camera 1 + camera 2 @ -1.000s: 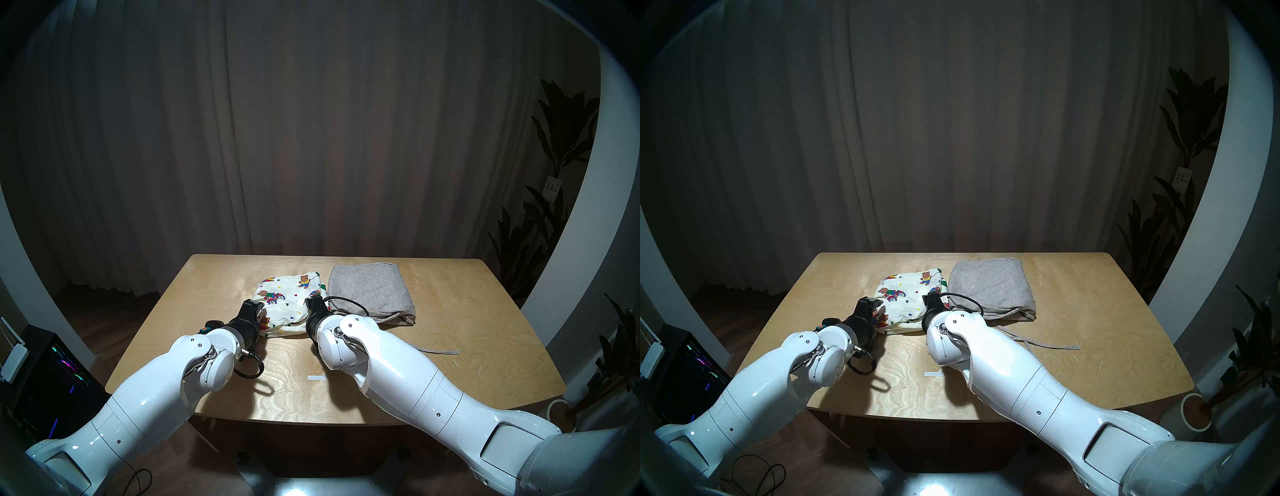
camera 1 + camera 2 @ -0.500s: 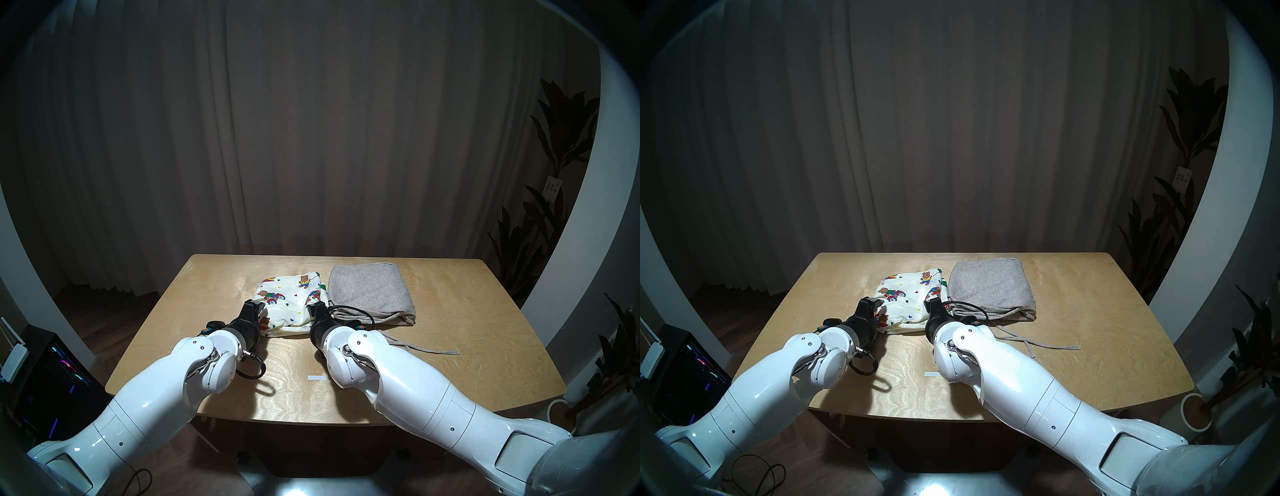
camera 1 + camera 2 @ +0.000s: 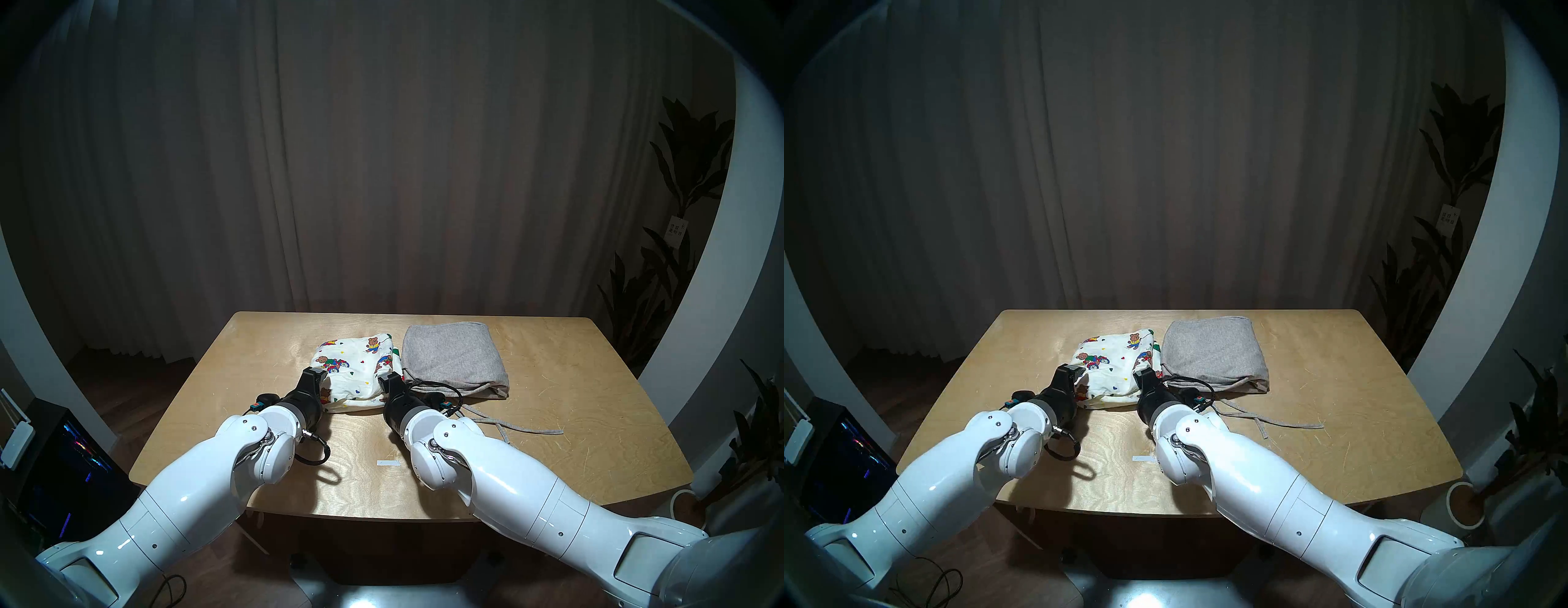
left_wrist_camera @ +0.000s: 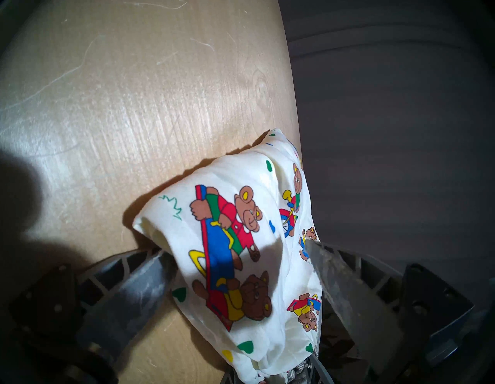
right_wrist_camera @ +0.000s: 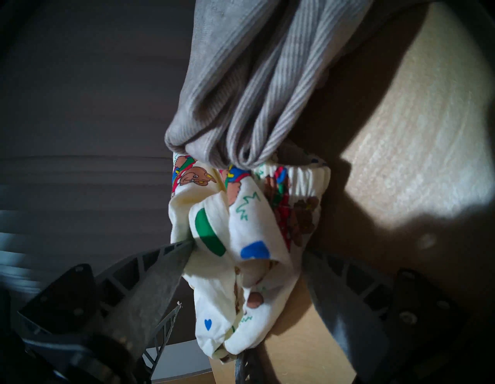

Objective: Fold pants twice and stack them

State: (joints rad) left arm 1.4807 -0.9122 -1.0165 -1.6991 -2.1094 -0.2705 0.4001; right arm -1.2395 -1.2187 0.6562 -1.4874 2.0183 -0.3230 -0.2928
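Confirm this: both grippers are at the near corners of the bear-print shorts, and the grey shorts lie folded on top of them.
Wrong on one point: the grey shorts lie beside the bear-print shorts, on their right, not on top; the head views show it. The left gripper and right gripper are indeed at the near corners.

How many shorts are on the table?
2. The teddy-bear shorts lie folded mid-table between both arms. The grey shorts lie folded just right of them, touching. None seem hidden.

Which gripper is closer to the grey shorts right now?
Right. The right gripper straddles the bear-print shorts at their edge beside the grey shorts. The left gripper straddles the printed pair's opposite side, a whole folded garment farther away.
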